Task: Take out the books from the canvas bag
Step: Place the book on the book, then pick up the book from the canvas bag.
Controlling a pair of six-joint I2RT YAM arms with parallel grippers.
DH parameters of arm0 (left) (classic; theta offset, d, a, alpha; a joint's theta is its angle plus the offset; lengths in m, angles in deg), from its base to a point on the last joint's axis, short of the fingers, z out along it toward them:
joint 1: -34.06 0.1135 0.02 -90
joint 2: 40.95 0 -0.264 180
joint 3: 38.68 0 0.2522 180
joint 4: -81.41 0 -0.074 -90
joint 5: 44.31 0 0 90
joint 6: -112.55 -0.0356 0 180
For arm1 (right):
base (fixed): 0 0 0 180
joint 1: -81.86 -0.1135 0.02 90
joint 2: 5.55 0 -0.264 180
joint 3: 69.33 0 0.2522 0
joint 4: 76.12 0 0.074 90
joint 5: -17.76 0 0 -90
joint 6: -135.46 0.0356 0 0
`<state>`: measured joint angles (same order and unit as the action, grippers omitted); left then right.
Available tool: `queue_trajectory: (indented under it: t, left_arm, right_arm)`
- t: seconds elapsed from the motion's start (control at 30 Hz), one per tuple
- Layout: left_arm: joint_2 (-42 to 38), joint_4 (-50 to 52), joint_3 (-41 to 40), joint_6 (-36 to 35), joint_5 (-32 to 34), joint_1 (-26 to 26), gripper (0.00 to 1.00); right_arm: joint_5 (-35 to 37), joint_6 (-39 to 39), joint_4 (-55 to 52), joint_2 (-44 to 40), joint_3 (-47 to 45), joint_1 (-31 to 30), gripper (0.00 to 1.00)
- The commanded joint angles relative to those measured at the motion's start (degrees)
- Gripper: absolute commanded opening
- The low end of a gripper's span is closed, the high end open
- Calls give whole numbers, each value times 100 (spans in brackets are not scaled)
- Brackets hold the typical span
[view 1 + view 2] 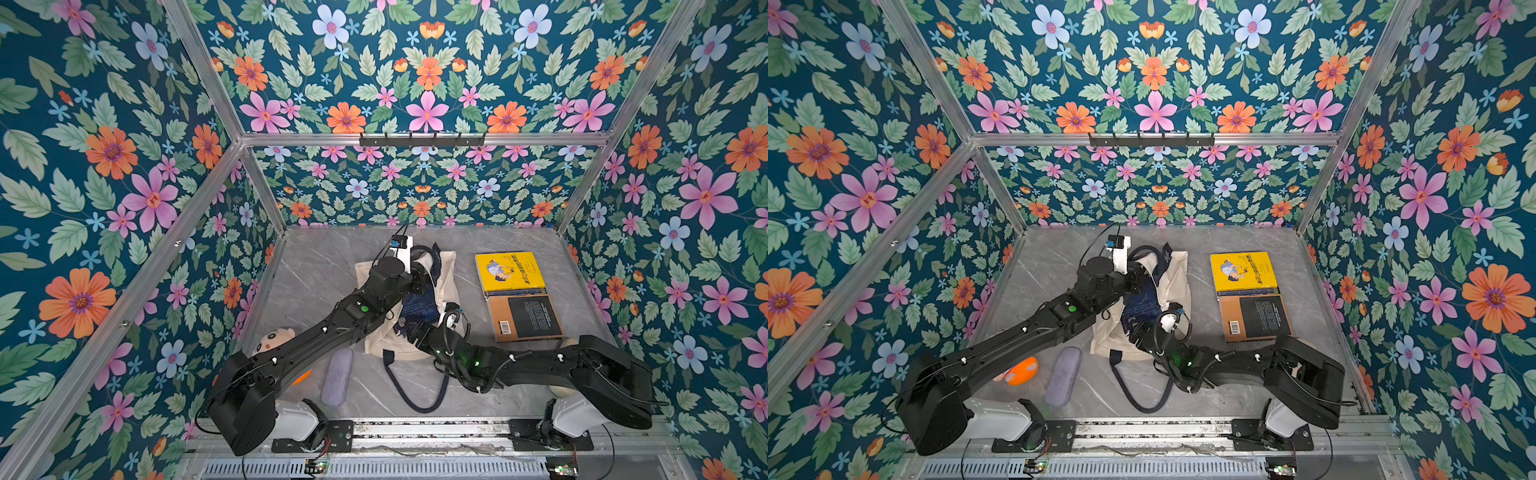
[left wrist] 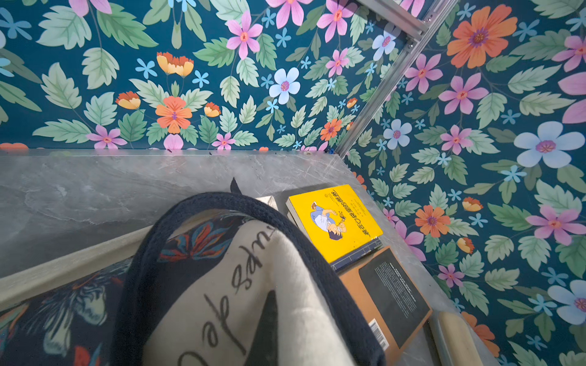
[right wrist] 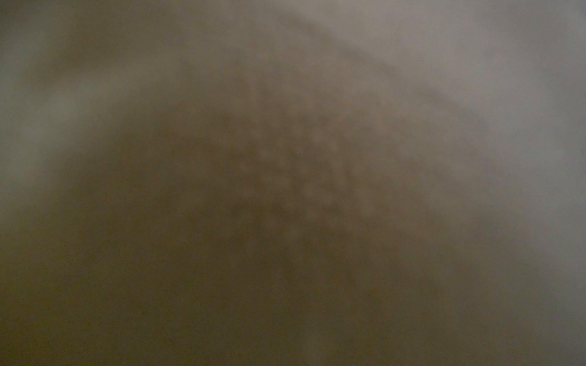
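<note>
The cream canvas bag lies in the middle of the marble table, its navy handle looping toward the front. My left gripper is shut on the bag's upper edge and holds it up; in the left wrist view cream printed fabric and navy strap drape over the jaws. Dark navy books show in the bag's mouth. My right gripper reaches into that mouth, fingertips hidden; its wrist view is only dark blurred cloth. A yellow book and an orange-and-black book lie on the table right of the bag.
A grey-lilac pouch and a cartoon doll head lie front left under my left arm, with an orange ball. Flowered walls close in the table on three sides. A hook rail hangs on the back wall.
</note>
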<state>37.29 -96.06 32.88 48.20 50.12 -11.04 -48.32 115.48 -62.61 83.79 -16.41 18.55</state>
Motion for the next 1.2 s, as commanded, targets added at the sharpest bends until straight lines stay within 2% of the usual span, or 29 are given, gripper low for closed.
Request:
queue_trajectory:
  t: [0.0, 0.17, 0.37, 0.5, 0.77, 1.0, 1.17]
  left_arm:
    - [-5, -679, -14, 115, 107, 6, 0]
    - [-40, -789, 8, 177, 288, 7, 0]
    - [3, -569, 338, 244, 545, 3, 0]
    - [-53, -575, 415, 365, 674, 3, 0]
    - [-38, -510, 574, 670, 1007, 8, 0]
    - [148, -374, 748, 844, 955, 2, 0]
    - [28, -297, 693, 907, 916, 2, 0]
  right_arm:
    - [232, 108, 211, 80, 101, -127, 83]
    - [284, 38, -219, 32, 277, -304, 84]
    - [1068, -378, -1018, -330, 484, -852, 90]
    - [870, -327, -1164, -459, 443, -897, 92]
    - [1419, -752, -1176, -215, 583, -1463, 98]
    - [968, -1145, -1124, 305, 870, -1486, 97]
    - [790, -1333, -1007, 331, 737, -1228, 95]
